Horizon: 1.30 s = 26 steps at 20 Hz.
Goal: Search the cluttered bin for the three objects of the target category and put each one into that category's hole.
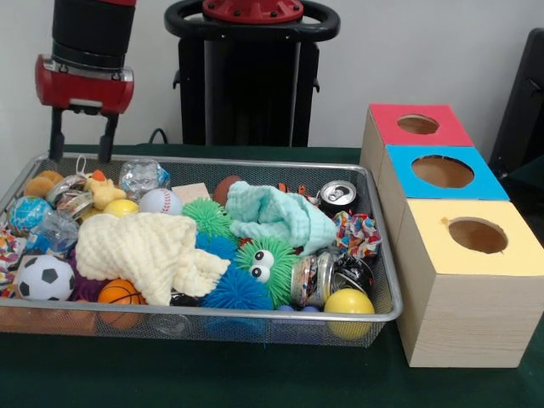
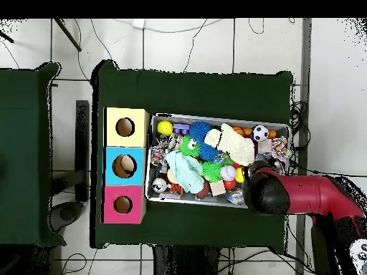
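The silver wire mesh bin (image 1: 212, 316) is full of mixed objects: a soccer ball (image 1: 45, 278), a basketball (image 1: 119, 293), a baseball (image 1: 160, 201), a yellow ball (image 1: 348, 303), a soda can (image 1: 337, 195), a cream cloth (image 1: 144, 246), a mint cloth (image 1: 276, 217) and a green fuzzy toy with eyes (image 1: 263, 263). My gripper (image 1: 82, 149) hangs open and empty just above the bin's far left corner in the front view. In the overhead view the red arm (image 2: 265, 193) covers the bin's lower right corner and hides the gripper.
Three wooden boxes, each with a round hole in its top, stand in a row beside the bin: red top (image 1: 416, 125), blue top (image 1: 442, 172), yellow top (image 1: 476, 235). They also show in the overhead view, left of the bin (image 2: 215, 117). The robot pedestal (image 1: 251, 76) stands behind.
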{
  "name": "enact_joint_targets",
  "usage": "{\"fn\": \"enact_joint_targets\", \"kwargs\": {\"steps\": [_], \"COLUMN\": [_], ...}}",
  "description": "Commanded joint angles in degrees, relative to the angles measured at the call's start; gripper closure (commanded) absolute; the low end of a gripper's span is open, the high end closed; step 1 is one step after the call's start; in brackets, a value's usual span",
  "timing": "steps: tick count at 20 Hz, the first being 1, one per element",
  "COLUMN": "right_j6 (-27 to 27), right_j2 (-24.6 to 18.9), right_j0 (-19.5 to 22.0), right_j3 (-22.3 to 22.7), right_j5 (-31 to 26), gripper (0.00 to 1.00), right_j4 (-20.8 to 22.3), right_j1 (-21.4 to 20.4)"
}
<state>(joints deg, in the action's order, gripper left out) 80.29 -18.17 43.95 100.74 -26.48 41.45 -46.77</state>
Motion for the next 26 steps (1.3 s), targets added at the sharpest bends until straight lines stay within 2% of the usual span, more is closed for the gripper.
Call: {"fn": "enact_joint_targets", "kwargs": {"steps": [1,11,18,26], "right_j6": [7.75,6.57,5.69,2.57], "right_j2": [-0.73,-0.34,-0.71,-3.92], "right_j0": [2.35,3.13,3.51,7.38], "right_j3": [-0.02,-1.09,-1.90,-2.86], "right_j5": [7.04,10.59,10.18,7.50], "gripper": [0.00,0.00,0.00,0.00], "right_j4": [-1.50,-1.53,-1.89,-4.48], "right_j1": [5.44,9.00,9.67,11.12]}}
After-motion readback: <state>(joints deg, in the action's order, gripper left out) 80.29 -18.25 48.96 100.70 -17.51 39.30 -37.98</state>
